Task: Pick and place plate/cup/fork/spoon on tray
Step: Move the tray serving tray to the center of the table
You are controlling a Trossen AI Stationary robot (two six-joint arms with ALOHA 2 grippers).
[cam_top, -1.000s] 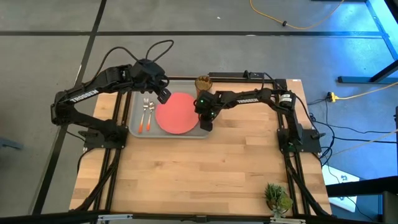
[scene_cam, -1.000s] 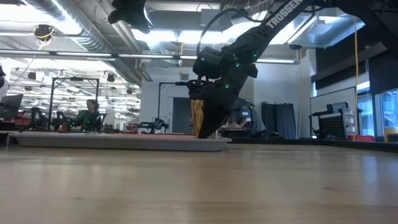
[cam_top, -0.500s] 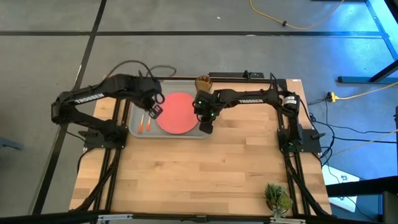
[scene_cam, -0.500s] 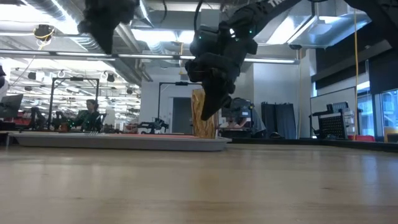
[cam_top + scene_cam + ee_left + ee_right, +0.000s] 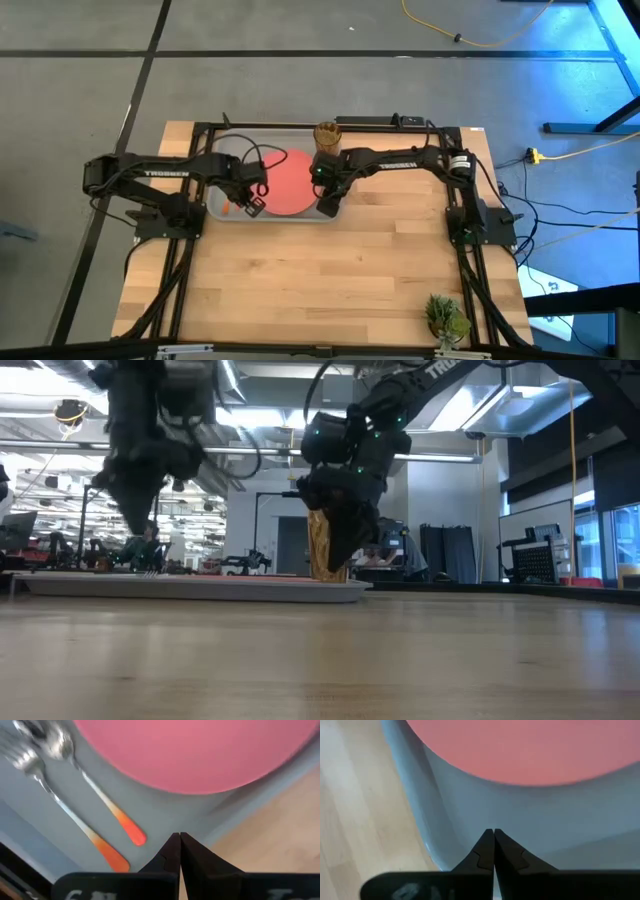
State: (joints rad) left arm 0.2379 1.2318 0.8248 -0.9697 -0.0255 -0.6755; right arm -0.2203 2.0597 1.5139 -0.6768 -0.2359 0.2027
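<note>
Left gripper (image 5: 176,837): fingers pressed together, holding nothing. It hangs over the tray's near edge, beside the handle ends of the cutlery, at the plate's left side in the high view (image 5: 254,204).

Right gripper (image 5: 493,832): fingers pressed together, holding nothing. It hangs over the tray's near right corner, just past the plate's rim; in the high view it sits at the plate's right edge (image 5: 326,203).

Plate (image 5: 285,181): flat, coral-red, lying on the tray's floor in its right half, between the two grippers.

Spoon (image 5: 95,790): on the tray left of the plate, bowl pointing to the far side, orange handle end towards the near rim. Close to the plate's edge; whether it touches cannot be told.

Fork (image 5: 65,810): lying alongside the spoon on its outer side, roughly parallel, tines level with the spoon's bowl.

Cup (image 5: 326,134): amber, upright, standing in the tray's far right corner, inside the rim. In the low view it shows behind the right arm (image 5: 320,545).

Tray (image 5: 222,150): grey, rimmed, at the table's far side.

Table (image 5: 330,280): pale wood planks.

Plant (image 5: 446,317): small, green, at the near right corner.
</note>
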